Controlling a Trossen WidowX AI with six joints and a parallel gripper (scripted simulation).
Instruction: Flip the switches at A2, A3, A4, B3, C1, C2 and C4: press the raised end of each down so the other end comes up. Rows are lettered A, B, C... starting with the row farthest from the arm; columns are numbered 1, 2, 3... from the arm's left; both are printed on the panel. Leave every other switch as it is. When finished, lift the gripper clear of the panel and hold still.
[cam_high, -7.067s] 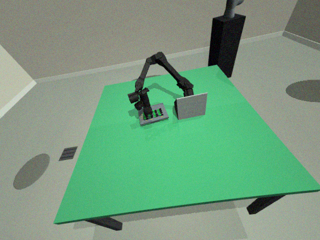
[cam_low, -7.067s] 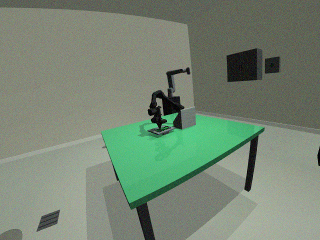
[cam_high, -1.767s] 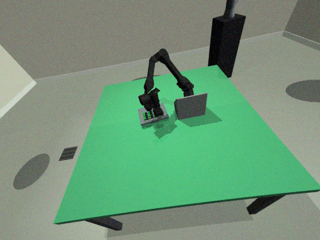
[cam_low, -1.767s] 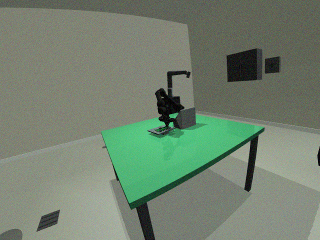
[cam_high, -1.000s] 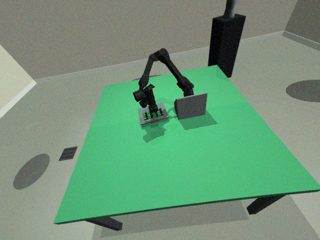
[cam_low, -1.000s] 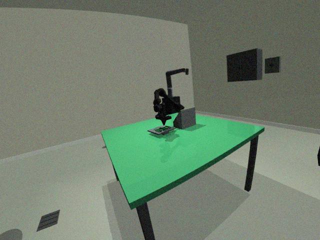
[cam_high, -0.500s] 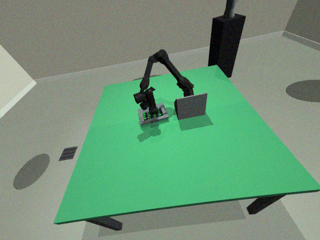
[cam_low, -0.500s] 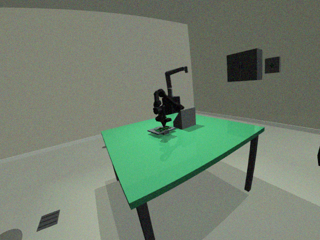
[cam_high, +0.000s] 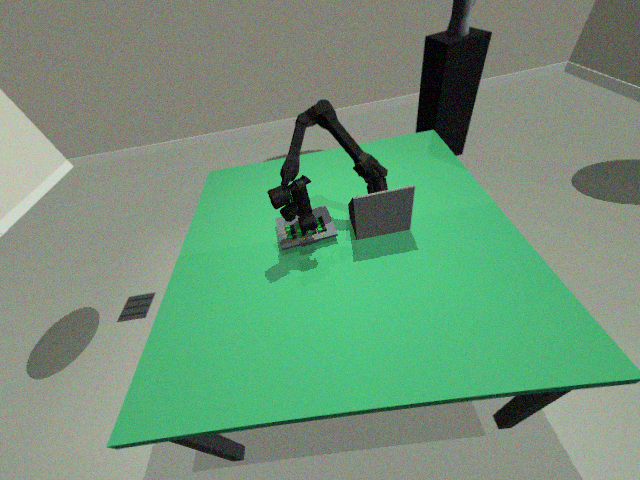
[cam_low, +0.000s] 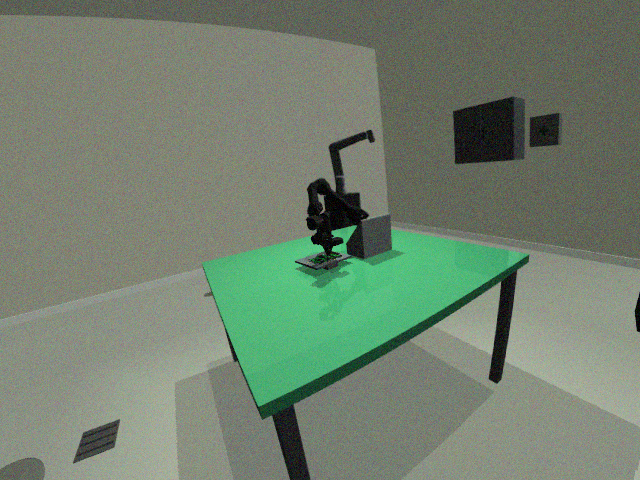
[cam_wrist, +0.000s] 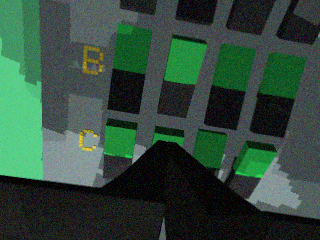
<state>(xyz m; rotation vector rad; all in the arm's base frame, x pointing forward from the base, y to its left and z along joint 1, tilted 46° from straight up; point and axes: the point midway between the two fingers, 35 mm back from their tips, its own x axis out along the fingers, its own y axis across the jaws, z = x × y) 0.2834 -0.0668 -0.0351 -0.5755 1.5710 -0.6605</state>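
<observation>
A green table (cam_high: 392, 310) stood in a plain grey room. On it, toward the far left part, lay a small grey switch panel (cam_high: 306, 233) with rows of green and black rocker switches. Just to its right stood an upright grey block (cam_high: 382, 211). A black robot arm (cam_high: 330, 129) arched up from behind the block and bent down over the panel.

The claw (cam_high: 308, 223) pointed straight down at the panel, its two fingers pressed together with nothing between them. From the side view the claw (cam_low: 325, 248) sat very low over the panel (cam_low: 321, 260); whether it touched could not be told there.

The wrist view looked down past the closed claw (cam_wrist: 164, 150), a dark wedge whose tip met the second switch (cam_wrist: 169, 136) in the row marked C (cam_wrist: 88, 140). Above it, the row marked B (cam_wrist: 93, 60) showed four switches, each with a green far half and a black near half. In row C, the fourth switch (cam_wrist: 255, 160) showed its green face tilted brightly upward.
</observation>
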